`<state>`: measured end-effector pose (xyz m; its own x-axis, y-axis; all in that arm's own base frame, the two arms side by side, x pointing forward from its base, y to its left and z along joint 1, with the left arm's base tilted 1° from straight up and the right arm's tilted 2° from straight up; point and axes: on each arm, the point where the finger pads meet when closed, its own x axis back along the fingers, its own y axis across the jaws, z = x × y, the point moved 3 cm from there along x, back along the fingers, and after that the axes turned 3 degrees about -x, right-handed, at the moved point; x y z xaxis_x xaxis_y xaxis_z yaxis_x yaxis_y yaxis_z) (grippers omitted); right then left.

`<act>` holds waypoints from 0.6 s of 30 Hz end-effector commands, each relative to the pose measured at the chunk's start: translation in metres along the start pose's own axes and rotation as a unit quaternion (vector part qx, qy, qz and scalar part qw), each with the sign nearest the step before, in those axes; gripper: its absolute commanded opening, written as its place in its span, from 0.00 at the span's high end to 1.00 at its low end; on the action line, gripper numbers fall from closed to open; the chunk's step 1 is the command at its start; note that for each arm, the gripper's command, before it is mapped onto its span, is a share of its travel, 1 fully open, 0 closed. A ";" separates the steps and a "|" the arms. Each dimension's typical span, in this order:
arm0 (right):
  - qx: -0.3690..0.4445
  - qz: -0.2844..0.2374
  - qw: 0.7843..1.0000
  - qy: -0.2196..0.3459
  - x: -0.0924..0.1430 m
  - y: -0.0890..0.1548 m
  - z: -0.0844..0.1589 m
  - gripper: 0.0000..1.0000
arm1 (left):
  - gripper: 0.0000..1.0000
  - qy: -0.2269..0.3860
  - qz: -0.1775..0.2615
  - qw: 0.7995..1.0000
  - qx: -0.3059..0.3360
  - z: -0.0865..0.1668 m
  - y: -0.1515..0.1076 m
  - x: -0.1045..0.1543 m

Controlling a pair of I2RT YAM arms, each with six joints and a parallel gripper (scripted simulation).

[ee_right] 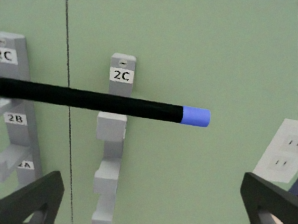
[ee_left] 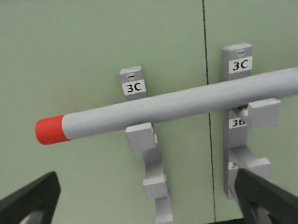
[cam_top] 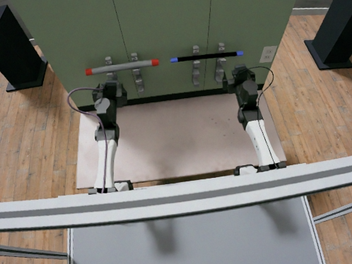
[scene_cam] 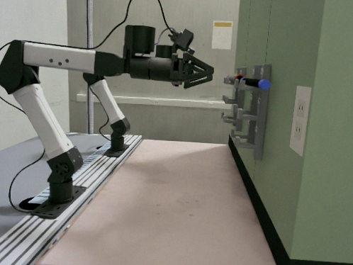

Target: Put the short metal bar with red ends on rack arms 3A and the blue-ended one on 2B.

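Left fingers (cam_top: pixel 114 82) wide, nothing between; the red-ended bar (cam_top: pixel 121 67) (ee_left: pixel 170 106) lies ahead of them on the 3C arms. Right fingers (cam_top: pixel 231 79) (scene_cam: pixel 213 72) wide, nothing between; blue-ended bar (cam_top: pixel 206 56) (scene_cam: pixel 253 82) (ee_right: pixel 100 102) ahead on the 2C arms. Behind the bars, green wall (cam_top: pixel 162 28) (scene_cam: pixel 283 46) (ee_left: pixel 75 30) (ee_right: pixel 200 50); below the fingers, pale pinkish bench (cam_top: pixel 177 138) (scene_cam: pixel 170 198); beyond its sides, plank floor (cam_top: pixel 46 141).
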<state>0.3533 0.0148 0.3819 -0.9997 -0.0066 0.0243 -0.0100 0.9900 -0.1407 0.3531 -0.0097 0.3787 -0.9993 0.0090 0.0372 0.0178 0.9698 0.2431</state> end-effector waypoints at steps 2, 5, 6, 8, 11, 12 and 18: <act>0.040 0.005 0.999 -0.006 0.003 0.005 0.005 0.00 | 0.00 -0.007 -0.007 0.999 -0.039 0.003 -0.003 0.002; 0.059 0.006 0.998 -0.006 0.003 0.008 0.007 0.00 | 0.00 -0.007 -0.007 0.998 -0.058 0.005 -0.005 0.002; 0.066 0.006 0.998 -0.007 0.003 0.009 0.008 0.00 | 0.00 -0.007 -0.008 0.998 -0.065 0.006 -0.006 0.002; 0.079 0.006 0.997 -0.007 0.003 0.011 0.009 0.00 | 0.00 -0.007 -0.008 0.997 -0.078 0.007 -0.007 0.002; 0.092 0.006 0.996 -0.008 0.003 0.013 0.011 0.00 | 0.00 -0.007 -0.008 0.996 -0.091 0.008 -0.009 0.002; 0.092 0.006 0.996 -0.008 0.003 0.013 0.011 0.00 | 0.00 -0.007 -0.008 0.996 -0.091 0.008 -0.009 0.002; 0.132 0.006 0.991 -0.009 0.003 0.019 0.015 0.00 | 0.00 -0.007 -0.009 0.991 -0.130 0.013 -0.013 0.002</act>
<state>0.3542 0.0293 0.3675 -0.9997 -0.0086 0.0208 -0.0153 0.9393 -0.3428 0.3547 -0.0182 0.3628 -0.9991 0.0070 0.0418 0.0245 0.8999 0.4355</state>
